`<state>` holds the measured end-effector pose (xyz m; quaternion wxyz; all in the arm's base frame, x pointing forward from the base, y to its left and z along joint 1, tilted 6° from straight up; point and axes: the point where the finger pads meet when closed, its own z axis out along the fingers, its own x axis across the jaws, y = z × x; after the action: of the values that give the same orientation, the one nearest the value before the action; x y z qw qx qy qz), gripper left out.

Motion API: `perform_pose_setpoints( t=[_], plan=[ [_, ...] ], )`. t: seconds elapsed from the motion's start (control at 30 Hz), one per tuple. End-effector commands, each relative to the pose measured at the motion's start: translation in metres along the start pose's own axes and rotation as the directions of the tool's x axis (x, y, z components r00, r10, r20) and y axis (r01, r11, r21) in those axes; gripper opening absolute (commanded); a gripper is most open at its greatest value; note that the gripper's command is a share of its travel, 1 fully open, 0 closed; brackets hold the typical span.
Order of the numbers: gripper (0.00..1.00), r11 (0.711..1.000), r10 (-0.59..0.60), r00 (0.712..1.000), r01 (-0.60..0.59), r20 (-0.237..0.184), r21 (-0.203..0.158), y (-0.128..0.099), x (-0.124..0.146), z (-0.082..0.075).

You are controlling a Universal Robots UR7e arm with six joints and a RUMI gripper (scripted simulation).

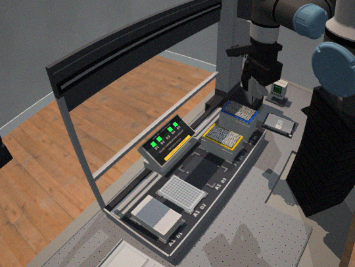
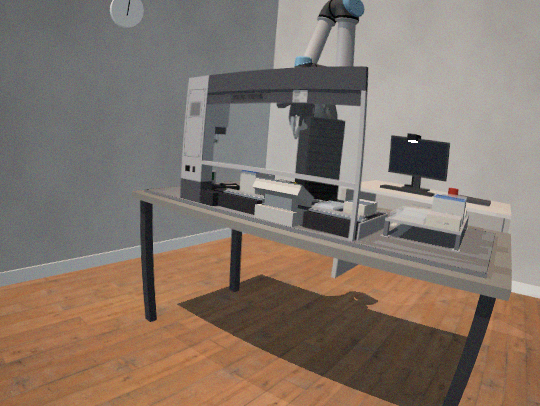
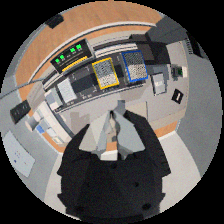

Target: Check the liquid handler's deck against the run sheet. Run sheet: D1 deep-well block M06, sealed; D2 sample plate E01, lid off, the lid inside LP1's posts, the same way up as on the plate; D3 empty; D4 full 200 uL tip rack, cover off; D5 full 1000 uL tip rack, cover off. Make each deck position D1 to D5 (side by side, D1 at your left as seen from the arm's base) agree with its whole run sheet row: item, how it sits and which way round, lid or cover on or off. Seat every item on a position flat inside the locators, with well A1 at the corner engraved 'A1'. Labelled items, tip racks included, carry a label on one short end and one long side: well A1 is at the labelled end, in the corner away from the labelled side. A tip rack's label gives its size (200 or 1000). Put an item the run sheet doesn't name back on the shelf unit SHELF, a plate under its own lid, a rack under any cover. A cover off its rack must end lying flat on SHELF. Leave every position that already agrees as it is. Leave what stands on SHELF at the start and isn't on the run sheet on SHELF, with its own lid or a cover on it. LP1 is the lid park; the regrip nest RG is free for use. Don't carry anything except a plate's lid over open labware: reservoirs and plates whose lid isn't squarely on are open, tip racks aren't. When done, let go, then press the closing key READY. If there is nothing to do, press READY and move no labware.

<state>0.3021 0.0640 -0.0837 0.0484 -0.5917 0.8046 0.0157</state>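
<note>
Above the blue-rimmed mesh-topped rack (image 1: 238, 111), closed gripper (image 1: 254, 93), seemingly empty.

White engraved marks on the dark deck strip (image 1: 210, 210), along its edge facing the counter's open middle, read "A1 D1", "A1 D2" and "A1 D3". The tilted status panel (image 1: 167, 139) shows small labels D1 to D5 under green squares; its other lettering is too blurred to read.

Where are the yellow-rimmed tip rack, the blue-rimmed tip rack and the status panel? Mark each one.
yellow-rimmed tip rack (image 1: 222, 136), top view, on its tip grid.
blue-rimmed tip rack (image 1: 239, 110), top view, on its tip grid.
status panel (image 1: 167, 141), top view, on its dark face below the green lights.
</note>
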Motion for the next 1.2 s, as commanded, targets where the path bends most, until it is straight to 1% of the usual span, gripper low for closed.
perform_pose_setpoints(
  t=[0.0,0.1,0.33,0.4,0.53,0.63,0.73,1.17],
  plan=[
    [0.0,0.961,0.276,0.961,-0.276,0.001,0.004,0.078,0.028,-0.001],
    [0.0,0.961,0.276,0.961,-0.276,0.001,0.004,0.078,0.028,-0.001],
    [0.0,0.961,0.276,0.961,-0.276,0.001,0.003,0.066,0.061,-0.001],
    [0.0,0.961,0.276,0.961,-0.276,0.001,0.003,0.066,0.061,-0.001],
    [0.0,0.961,0.276,0.961,-0.276,0.001,0.003,0.059,0.08,-0.001],
    [0.0,0.961,0.276,0.961,-0.276,0.001,0.003,0.05,0.087,-0.001],
    [0.0,0.961,0.276,0.961,-0.276,0.001,0.003,0.043,0.09,-0.001],
    [0.0,0.961,0.276,0.961,-0.276,0.001,0.003,0.043,0.09,-0.001]
  ],
)
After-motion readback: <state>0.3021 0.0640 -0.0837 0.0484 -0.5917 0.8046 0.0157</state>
